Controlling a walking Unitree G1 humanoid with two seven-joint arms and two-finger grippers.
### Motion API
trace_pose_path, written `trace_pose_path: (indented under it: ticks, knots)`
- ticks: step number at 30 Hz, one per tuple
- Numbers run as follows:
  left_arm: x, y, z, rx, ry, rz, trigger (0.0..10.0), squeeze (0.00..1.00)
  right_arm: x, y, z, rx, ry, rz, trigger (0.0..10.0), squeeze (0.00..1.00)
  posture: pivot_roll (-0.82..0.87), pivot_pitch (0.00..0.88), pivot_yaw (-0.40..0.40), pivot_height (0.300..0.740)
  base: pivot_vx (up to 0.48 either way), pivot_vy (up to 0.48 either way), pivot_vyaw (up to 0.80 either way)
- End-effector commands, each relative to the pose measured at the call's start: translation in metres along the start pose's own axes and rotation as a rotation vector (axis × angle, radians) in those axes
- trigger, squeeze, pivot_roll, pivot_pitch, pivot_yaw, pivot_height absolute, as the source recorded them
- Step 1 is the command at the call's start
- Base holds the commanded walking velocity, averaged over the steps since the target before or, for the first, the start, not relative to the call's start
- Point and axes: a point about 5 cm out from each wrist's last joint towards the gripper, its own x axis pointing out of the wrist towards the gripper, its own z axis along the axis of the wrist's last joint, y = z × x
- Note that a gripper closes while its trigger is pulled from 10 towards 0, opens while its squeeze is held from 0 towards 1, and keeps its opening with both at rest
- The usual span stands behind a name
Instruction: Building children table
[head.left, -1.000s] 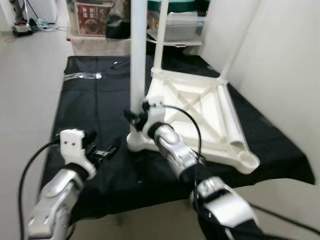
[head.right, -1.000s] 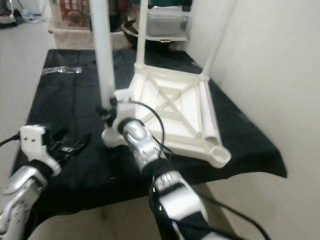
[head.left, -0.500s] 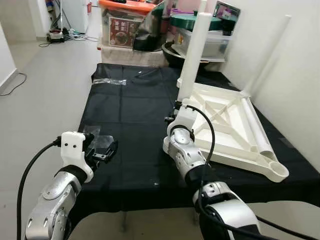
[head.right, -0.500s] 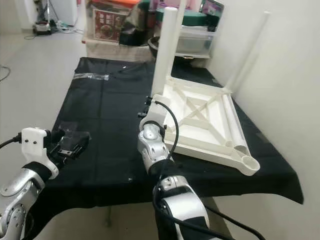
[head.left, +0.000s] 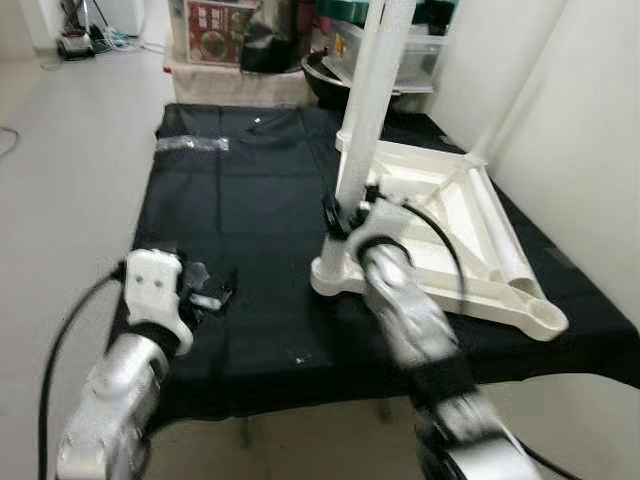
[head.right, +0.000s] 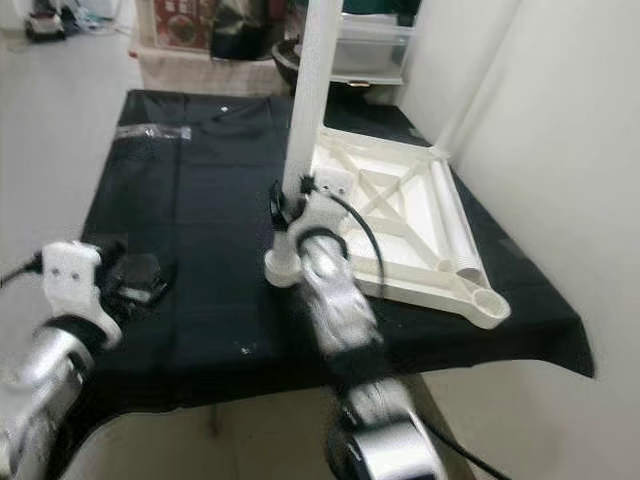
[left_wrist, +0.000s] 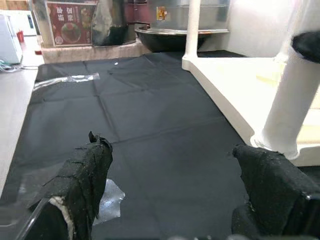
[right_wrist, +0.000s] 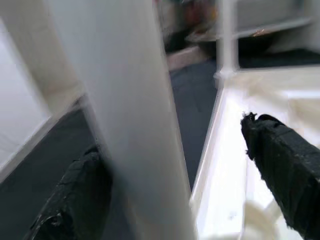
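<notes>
A white plastic children's table top (head.left: 455, 235) lies upside down on a black cloth-covered work table (head.left: 250, 215), its underside showing a smooth rim and moulded cross ribs. Round sockets sit at its corners. Three smooth white tube legs can be counted standing in it: a thick-looking near one (head.left: 368, 95) rising from the front left corner, a thinner-looking one (left_wrist: 192, 27) at the far left corner, and one leaning up along the white wall (head.left: 520, 105) at the far right corner; a fourth tube (head.left: 497, 245) lies flat along the top's right edge. The right gripper (right_wrist: 170, 180) sits at the base of the near leg, its two black, rough-textured fingers (right_wrist: 285, 170) spread wide on either side of the tube, one touching or almost touching, the other clearly apart from it. The left gripper (left_wrist: 175, 190) hovers low over the cloth near the table's front left, its frayed-looking black fingers (left_wrist: 82, 177) wide apart and holding nothing. A crinkled clear plastic wrapper (left_wrist: 107, 197) lies under it, and a second clear plastic strip (head.left: 190, 145) lies farther back on the cloth.
</notes>
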Motion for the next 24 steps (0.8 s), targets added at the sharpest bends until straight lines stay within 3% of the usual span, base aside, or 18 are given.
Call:
trace_pose_path:
  ticks: [1,2,3,5,7,9,10,12,16,19,21,24]
  knots:
    - [-0.001,-0.007,0.001,0.013,0.007,0.006,10.0,0.00,-0.013,-0.002,-0.003,0.055,0.058,0.111,10.0,0.88,0.06,0.000,-0.109,0.740,0.000,0.000,0.00]
    - [-0.001,-0.007,0.001,0.013,0.007,0.006,10.0,0.00,-0.013,-0.002,-0.003,0.055,0.058,0.111,10.0,0.88,0.06,0.000,-0.109,0.740,0.000,0.000,0.00]
    - [-0.003,-0.009,0.000,0.009,0.010,0.024,10.0,0.00,-0.024,-0.007,-0.011,0.073,0.108,0.177,10.0,0.00,0.06,0.000,-0.108,0.740,0.000,0.000,0.00]
    - [-0.004,-0.010,0.000,0.008,0.011,0.040,10.0,0.00,-0.032,-0.013,-0.018,0.079,0.153,0.210,10.0,0.00,0.06,0.000,-0.107,0.740,0.000,0.000,0.00]
    - [-0.006,-0.014,-0.004,0.025,0.025,0.050,10.0,0.00,-0.043,-0.018,-0.025,0.004,0.206,0.287,10.0,0.00,0.05,0.000,-0.102,0.740,0.000,0.000,0.00]
    - [-0.006,-0.014,-0.004,0.025,0.025,0.050,10.0,0.00,-0.043,-0.018,-0.025,0.004,0.206,0.287,10.0,0.00,0.05,0.000,-0.102,0.740,0.000,0.000,0.00]
    - [-0.007,-0.016,-0.005,0.047,0.027,0.047,10.0,0.00,-0.042,-0.016,-0.031,-0.094,0.265,0.313,10.0,0.00,0.05,0.000,-0.101,0.740,0.000,0.000,0.00]
    - [-0.007,-0.016,-0.005,0.047,0.027,0.047,10.0,0.00,-0.042,-0.016,-0.031,-0.094,0.265,0.313,10.0,0.00,0.05,0.000,-0.101,0.740,0.000,0.000,0.00]
    - [-0.005,-0.013,-0.009,0.042,0.033,0.085,10.0,0.00,-0.041,-0.018,-0.031,-0.147,0.170,0.291,10.0,0.00,0.05,0.000,-0.099,0.740,0.000,-0.457,0.00]
    - [-0.005,-0.011,-0.012,0.045,0.043,0.101,10.0,0.00,-0.043,-0.016,-0.027,-0.126,0.129,0.295,10.0,0.00,0.06,0.000,-0.102,0.740,0.000,-0.480,0.00]
    - [-0.005,-0.010,-0.017,0.058,0.062,0.114,10.0,0.00,-0.041,-0.012,-0.023,-0.148,0.106,0.308,10.0,0.00,0.06,0.000,-0.101,0.740,0.000,0.000,0.00]
    - [-0.005,-0.009,-0.021,0.049,0.079,0.125,10.0,0.00,-0.034,-0.007,-0.018,-0.107,0.098,0.292,10.0,0.00,0.07,0.000,-0.107,0.740,0.000,0.000,0.53]
